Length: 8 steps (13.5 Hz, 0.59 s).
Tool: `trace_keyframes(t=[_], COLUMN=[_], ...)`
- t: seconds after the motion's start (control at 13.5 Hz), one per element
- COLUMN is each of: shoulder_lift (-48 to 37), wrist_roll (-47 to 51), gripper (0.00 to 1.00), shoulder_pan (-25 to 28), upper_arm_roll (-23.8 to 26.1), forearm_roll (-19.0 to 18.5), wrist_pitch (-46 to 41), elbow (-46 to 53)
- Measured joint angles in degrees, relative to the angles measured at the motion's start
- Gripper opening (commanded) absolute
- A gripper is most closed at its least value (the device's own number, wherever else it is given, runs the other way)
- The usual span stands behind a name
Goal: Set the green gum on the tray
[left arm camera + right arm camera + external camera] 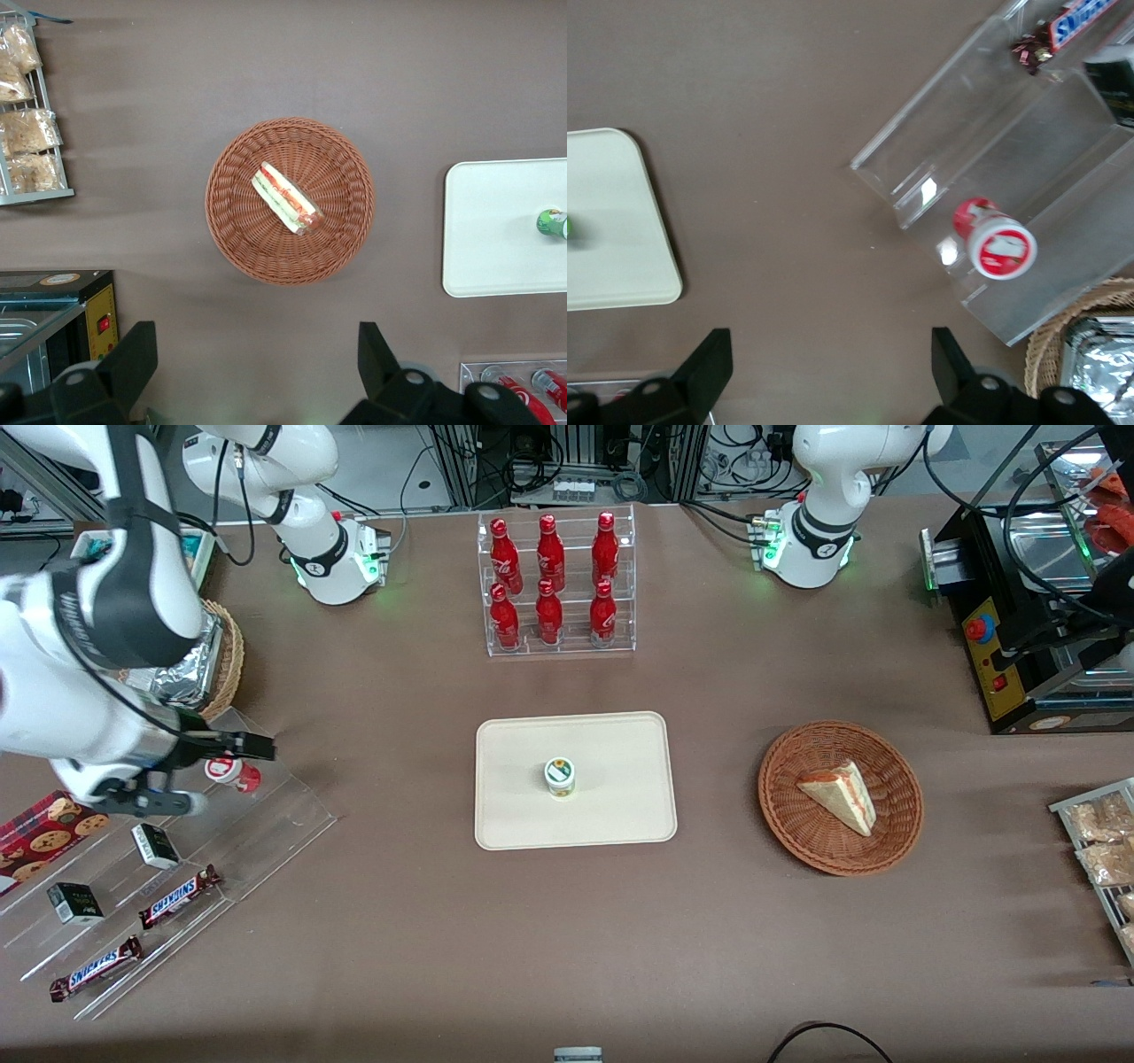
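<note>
The green gum (560, 776) stands upright in the middle of the cream tray (532, 815), its white cap with a green mark facing up. It also shows in the left wrist view (551, 222) on the tray (496, 230). In the right wrist view only a green sliver (569, 227) shows at the edge, on the tray (611, 221). My right gripper (235, 775) is open and empty, well away from the tray toward the working arm's end of the table. It hovers over the brown table beside the clear shelf (830, 350).
A red gum bottle (232, 771) (994, 239) lies on the clear acrylic shelf (266, 815), close to my gripper. The shelf also holds Snickers bars (180, 895) and small dark boxes. A wicker basket with a sandwich (840, 797) lies toward the parked arm. A cola bottle rack (556, 584) stands farther back.
</note>
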Motion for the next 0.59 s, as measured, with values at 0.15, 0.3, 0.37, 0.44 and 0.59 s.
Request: trace_keyframes(t=[0.15,0.3,0.37,0.44,0.59], shoulder_lift=[-2.9,-5.8,-6.9,-7.8,-9.4], wrist_roll=[-0.3,-0.8,-1.0,-1.2,-1.4], gripper=[1.0,1.0,1.0,1.0,1.0], shoulder_pan=[-2.3,-4.7,-5.6,-6.2,-7.5], upper_arm_roll=[0.1,1.1,1.4,1.5,2.2], forearm_roll=[0.0,0.0,0.0,0.0,-0.1], wrist_pitch=[-0.1,-0.6,-1.0,-1.5,-2.6], elbow=[-1.5,-2.7,-3.1,-3.2,-3.3])
